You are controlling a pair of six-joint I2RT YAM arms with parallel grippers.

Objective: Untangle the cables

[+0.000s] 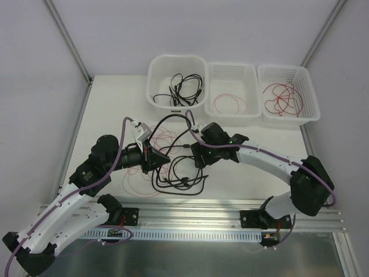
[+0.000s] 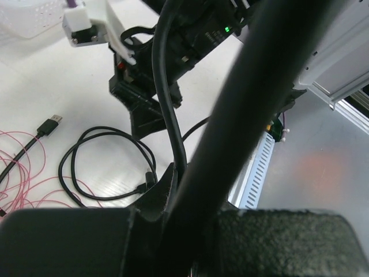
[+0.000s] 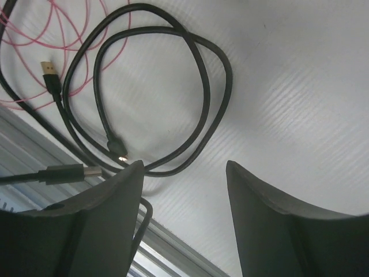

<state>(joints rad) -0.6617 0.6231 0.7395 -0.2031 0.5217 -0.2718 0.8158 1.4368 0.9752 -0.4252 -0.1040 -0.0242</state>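
Item: cables (image 1: 179,173), a mixed heap of black leads and red wires (image 3: 69,52), lying on the counter (image 1: 115,104) between the two arms. State: the left end effector (image 1: 157,157) is clamped tight on one black cable (image 2: 164,86), which rises from its fingers. The right end effector (image 3: 184,167) has its fingers spread with nothing between them and hovers over a looped black cable (image 3: 222,86) flat on the counter. Step, as judged: drawing one black lead out of the heap. Next move likely calls for pinning or lifting the loop without snagging the red wires.

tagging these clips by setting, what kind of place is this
Likely a robot lab work cell: plain white enclosure walls, a white table edged with aluminium rail, three white bins at the back.
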